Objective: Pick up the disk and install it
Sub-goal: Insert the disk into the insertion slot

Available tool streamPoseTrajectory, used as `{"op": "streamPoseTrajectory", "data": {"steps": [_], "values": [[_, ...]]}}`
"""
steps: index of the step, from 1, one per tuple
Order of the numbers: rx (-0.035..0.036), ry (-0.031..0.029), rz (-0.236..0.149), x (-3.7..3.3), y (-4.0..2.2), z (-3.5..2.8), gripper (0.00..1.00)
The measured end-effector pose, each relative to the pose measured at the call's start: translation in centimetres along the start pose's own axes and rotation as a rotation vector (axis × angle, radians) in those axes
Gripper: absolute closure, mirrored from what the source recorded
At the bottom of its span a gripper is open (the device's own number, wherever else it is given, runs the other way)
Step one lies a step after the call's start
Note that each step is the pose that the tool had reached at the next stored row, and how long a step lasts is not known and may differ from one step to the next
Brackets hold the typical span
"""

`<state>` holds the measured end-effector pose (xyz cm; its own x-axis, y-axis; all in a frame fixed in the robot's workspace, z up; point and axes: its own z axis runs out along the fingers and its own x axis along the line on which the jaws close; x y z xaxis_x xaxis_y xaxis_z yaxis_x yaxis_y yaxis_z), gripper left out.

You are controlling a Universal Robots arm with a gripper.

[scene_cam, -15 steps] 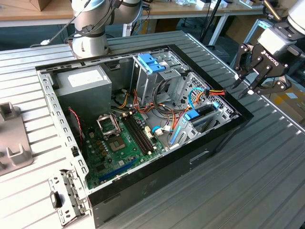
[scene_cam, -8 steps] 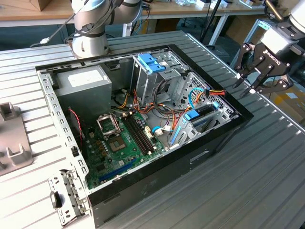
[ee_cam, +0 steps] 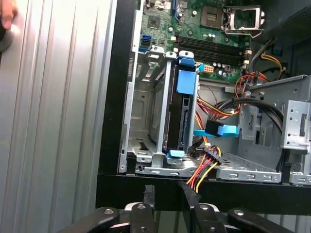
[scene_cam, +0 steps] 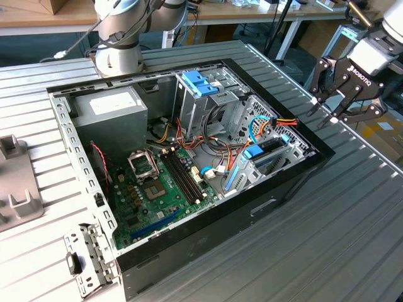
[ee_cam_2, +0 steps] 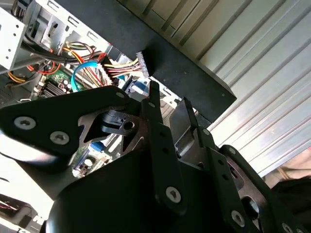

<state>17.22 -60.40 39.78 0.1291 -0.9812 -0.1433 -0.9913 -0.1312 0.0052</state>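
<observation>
Your gripper (scene_cam: 323, 108) hangs outside the computer case (scene_cam: 283, 184), over the ribbed metal table (scene_cam: 352, 245) at the exterior view's right. Its jaws stand partly apart and hold nothing. In the first wrist view you can see the black case rim through the gap between the two fingertips (ee_cam: 148, 195).

You find the disk (ee_cam: 181, 116) inside the case. It stands on edge in the metal drive cage (ee_cam: 146, 121), just inside the case wall nearest the gripper. Its dark body sits between blue rails, with the blue tab (ee_cam: 187, 80) at the end towards the motherboard (scene_cam: 157, 195).

A bundle of red, yellow and black wires (ee_cam: 206, 167) ends in a connector just beside the cage's near end, and it is apart from the disk.

Elsewhere in the case you have the grey power-supply box (scene_cam: 110, 108) in the far corner. A paler blue bracket (scene_cam: 198, 82) sits on top of another metal bay. The motherboard lies flat on the floor of the case.
</observation>
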Motion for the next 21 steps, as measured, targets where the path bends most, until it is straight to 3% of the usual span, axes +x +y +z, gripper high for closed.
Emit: {"op": "streamPoseTrajectory", "data": {"steps": [7,13,21], "values": [[-0.0093,0.0004,-0.064,-0.54,-0.14,0.38,0.64],[-0.0224,0.0008,-0.155,-1.01,-0.42,0.95,0.64],[-0.0338,0.0013,-0.234,-1.3,-0.76,1.42,0.64]]}}
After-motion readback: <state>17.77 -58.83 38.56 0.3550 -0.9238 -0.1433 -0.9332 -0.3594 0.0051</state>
